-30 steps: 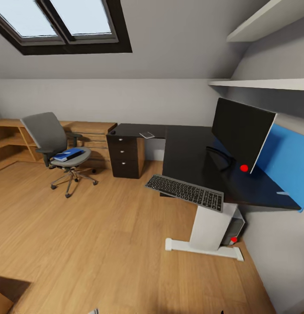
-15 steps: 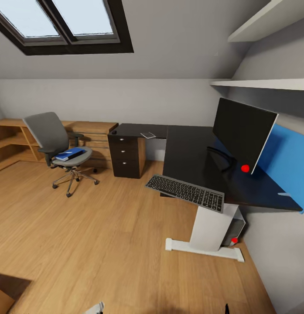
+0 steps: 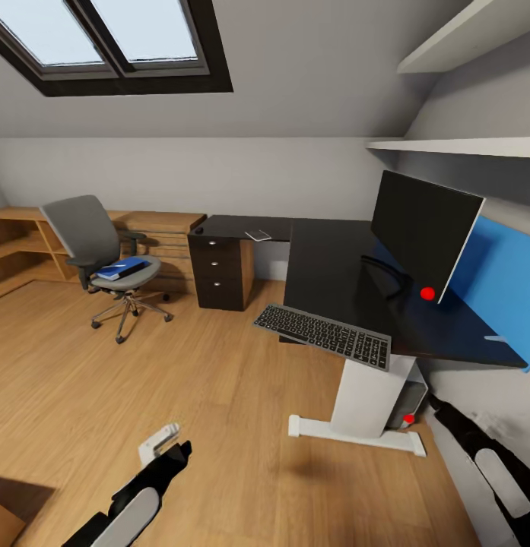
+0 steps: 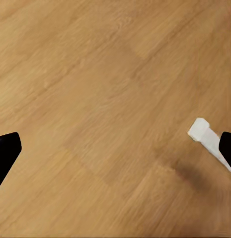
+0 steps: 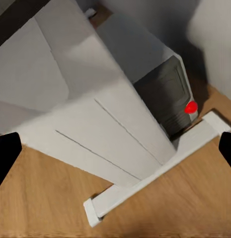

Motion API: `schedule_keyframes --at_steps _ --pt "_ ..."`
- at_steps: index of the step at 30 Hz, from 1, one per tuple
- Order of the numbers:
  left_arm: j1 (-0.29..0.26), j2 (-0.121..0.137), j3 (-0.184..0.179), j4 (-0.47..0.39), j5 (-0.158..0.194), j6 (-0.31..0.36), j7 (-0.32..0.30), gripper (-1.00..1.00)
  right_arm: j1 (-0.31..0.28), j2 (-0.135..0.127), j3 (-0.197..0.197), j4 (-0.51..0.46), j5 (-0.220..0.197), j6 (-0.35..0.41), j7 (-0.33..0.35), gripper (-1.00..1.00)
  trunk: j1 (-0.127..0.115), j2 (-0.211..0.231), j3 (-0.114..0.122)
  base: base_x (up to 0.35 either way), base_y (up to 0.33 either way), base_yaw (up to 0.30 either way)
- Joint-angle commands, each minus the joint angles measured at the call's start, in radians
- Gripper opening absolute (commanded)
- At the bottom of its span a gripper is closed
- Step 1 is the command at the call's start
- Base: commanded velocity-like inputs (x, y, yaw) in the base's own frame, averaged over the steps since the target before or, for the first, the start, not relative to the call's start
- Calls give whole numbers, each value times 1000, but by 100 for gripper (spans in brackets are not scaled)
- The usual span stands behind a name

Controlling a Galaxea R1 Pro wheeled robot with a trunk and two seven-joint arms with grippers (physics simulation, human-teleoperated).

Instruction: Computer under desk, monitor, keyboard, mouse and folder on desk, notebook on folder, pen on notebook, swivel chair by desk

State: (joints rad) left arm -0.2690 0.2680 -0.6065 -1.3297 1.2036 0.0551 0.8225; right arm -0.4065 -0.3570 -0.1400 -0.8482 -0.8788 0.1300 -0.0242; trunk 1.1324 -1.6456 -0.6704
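The black table (image 3: 325, 266) stands along the right wall with the monitor (image 3: 423, 228) upright on it, the keyboard (image 3: 323, 335) overhanging its near edge, and the computer (image 5: 167, 96) under it beside the white leg (image 3: 367, 395). The swivel chair (image 3: 93, 243) stands well apart at far left, carrying the blue folder (image 3: 120, 268). Open wood floor (image 3: 181, 380) lies between; the left gripper (image 4: 115, 148) and right gripper (image 5: 115, 148) both have fingers spread wide, holding nothing.

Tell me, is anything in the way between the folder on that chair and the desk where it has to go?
Nothing visible blocks it. The folder lies on the chair, across bare wood floor from the desk. The desk's near edge holds the keyboard, overhanging, with the monitor behind; dark desktop beside them is free.
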Motion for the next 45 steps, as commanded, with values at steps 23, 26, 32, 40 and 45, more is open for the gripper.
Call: schedule_keyframes --at_steps 23,26,32,40,45 --pt "0 26 -158 23 -133 -57 13 100 -33 2 -114 -93 -411 414 167 100 0 -1 -1 0 0 0" --pt "-1 24 -166 24 -133 -58 16 100 -32 2 -117 -90 -410 468 170 100 0 -1 -1 0 0 0" --pt "0 30 -171 1 -136 -107 18 100 -32 4 -113 -30 -410 483 171 100 0 -1 -1 0 0 0" --pt "0 47 -194 -16 -136 -129 18 100 -58 -34 -114 118 -408 556 174 100 0 -1 -1 0 0 0" --pt "0 47 -202 -17 -136 -130 18 100 -155 -73 -112 260 -403 625 233 100 0 -1 -1 0 0 0"
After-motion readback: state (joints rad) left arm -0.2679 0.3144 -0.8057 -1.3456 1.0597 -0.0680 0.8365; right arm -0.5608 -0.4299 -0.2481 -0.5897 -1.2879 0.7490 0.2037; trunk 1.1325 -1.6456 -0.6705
